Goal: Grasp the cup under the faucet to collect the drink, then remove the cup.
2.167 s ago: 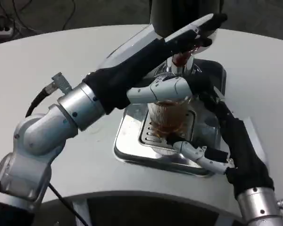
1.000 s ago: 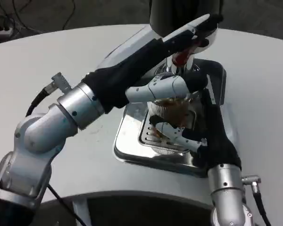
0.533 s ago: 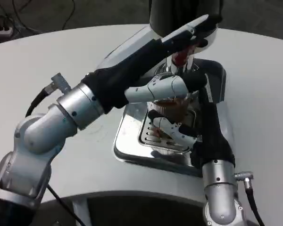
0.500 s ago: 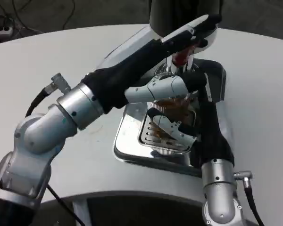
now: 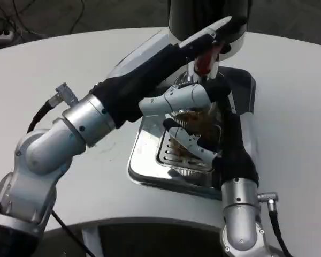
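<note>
I see the white bench [image 5: 53, 59] spread across the whole head view, round-edged at the near side. On it sits the drink dispenser [image 5: 203, 16], its dark body rising at the top of the picture, with a shiny metal drip tray [image 5: 150, 160] at its foot and a slotted grate in the middle of that tray. My left arm reaches in from the lower left, up and across to the dispenser; my left hand [image 5: 214, 35] lies on the red faucet lever [image 5: 205, 61], fingers stretched along it, holding nothing that I can make out. My right arm comes up from the bottom edge. My right hand [image 5: 195, 140] is open around the cup [image 5: 195, 120], which stands on the grate right below the faucet. The cup is clear and ribbed with brown drink inside.
</note>
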Robot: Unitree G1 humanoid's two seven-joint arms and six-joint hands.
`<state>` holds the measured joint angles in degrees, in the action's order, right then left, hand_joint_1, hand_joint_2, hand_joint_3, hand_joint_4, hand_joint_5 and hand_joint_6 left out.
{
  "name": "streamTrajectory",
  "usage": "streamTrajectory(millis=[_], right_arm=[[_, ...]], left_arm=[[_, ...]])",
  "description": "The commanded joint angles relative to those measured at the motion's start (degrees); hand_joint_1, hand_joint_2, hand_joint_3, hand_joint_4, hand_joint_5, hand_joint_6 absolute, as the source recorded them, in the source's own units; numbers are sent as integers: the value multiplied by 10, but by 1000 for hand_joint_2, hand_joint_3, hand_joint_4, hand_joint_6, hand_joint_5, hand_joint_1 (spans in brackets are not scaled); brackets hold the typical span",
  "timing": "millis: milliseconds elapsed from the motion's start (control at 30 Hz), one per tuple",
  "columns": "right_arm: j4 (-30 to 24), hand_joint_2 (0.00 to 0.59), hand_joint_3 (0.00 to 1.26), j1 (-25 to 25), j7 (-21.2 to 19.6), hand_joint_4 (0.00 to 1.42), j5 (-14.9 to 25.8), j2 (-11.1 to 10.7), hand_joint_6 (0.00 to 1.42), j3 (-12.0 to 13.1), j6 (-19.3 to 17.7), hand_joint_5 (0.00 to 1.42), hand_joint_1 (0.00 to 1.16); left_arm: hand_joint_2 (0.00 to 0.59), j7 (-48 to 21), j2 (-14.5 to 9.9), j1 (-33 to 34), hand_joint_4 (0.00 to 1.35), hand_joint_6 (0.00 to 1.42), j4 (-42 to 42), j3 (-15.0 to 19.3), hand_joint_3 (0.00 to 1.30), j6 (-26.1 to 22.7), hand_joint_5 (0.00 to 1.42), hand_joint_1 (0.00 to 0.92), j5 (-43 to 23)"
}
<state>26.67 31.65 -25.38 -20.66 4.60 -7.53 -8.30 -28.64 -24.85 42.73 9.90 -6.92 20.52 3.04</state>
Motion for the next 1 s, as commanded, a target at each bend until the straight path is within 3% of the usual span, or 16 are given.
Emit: streamTrajectory(millis=[33,400,467,800,1000], right_arm=[[22,152,76,10,-9,193,1,13,184,-6,-10,190,765],[47,164,103,21,-31,275,2,13,239,-5,-22,274,784],[47,160,157,19,-33,355,2,13,294,-5,-23,367,788],[46,163,314,11,-46,502,0,12,458,-5,-29,544,819],[44,165,460,6,-52,609,-1,12,566,-5,-33,660,844]], left_arm=[[100,-9,-12,-10,46,74,10,-1,77,2,150,0,14],[111,-11,-15,-13,46,74,13,3,79,3,150,0,11],[112,-11,-15,-13,46,74,13,2,79,3,150,0,11],[112,-13,-12,-12,46,74,18,2,79,0,150,0,5],[112,-18,12,-22,35,63,28,20,79,-27,141,0,-43]])
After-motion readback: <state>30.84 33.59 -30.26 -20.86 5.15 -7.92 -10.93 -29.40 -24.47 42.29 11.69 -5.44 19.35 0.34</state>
